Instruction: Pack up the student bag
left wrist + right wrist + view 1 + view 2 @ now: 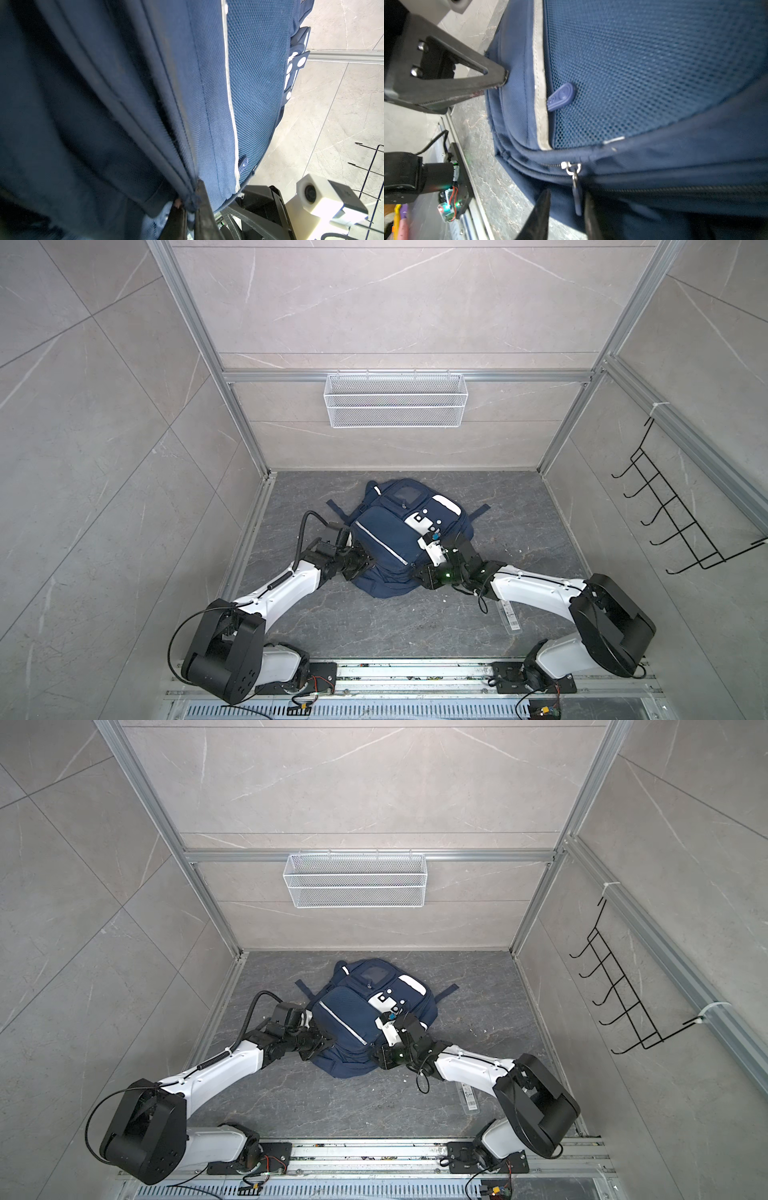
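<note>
Evidently a brace-and-pull setup for the zip

Front-up and slightly skewed, the bag (pixel 399 539) lies in the middle of the tabletop (pixel 415 626), low centre in both top views, with an arm at each of its near corners. The left jaws are clenched on a fold of the bag's edge seam (pixel 192 200), bottom centre of the left wrist view. Most likely this is an anchor, so the soft fabric stays taut and does not drag along when the zip is pulled. The right jaws stand a little apart on either side of the zip pull (pixel 576 199), low in the right wrist view. The tab hangs between them, and no pinch on it shows yet.

By my reading, packing proper has not begun — the step in hand is opening a compartment. How much of the zip is undone I cannot tell. A flat clear strip (pixel 509 614) lies on the tabletop beside the right arm, at lower right. What it is I cannot tell.
</note>
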You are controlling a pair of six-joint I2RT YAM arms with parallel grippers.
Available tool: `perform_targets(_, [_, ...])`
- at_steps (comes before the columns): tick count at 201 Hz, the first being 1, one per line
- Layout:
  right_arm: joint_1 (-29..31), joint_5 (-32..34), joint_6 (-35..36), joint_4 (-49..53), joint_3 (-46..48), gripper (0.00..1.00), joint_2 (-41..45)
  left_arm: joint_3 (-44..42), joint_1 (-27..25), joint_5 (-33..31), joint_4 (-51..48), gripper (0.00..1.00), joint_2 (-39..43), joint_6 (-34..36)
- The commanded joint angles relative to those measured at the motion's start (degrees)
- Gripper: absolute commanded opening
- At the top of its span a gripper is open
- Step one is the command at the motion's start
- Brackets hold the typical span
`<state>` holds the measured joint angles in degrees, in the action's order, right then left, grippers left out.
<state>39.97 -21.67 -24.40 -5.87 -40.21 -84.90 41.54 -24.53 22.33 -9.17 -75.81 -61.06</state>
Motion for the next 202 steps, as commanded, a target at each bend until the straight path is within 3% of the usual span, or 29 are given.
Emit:
perform_targets(1, [0.21,2.70,0.41,1.97,0.61,0.17,1.65,0.99,-0.34,0.00,-0.58,0.00,-0.20,0.69])
perform_targets(49, [0.21,3.86,0.41,2.16,-0.24,0.12,1.37,1.06,-0.42,0.09,-0.58,0.00,-0.31,0.70])
perform_targets(80, [0.29,4.36,0.41,1.92,-1.27,0.20,-0.10,1.00,-0.48,0.11,-0.59,0.00,-0.15,0.60])
perform_targets(129, [0.47,4.10,0.15,0.87,-1.81,0.20,-1.68,1.19,-0.49,0.20,-0.59,0.00,0.04,0.41])
perform_targets(202, [1.92,4.38,-0.21,1.06,-2.58,0.13,-1.26,1.66,-0.57,0.53,-0.03,0.00,-1.18,0.27])
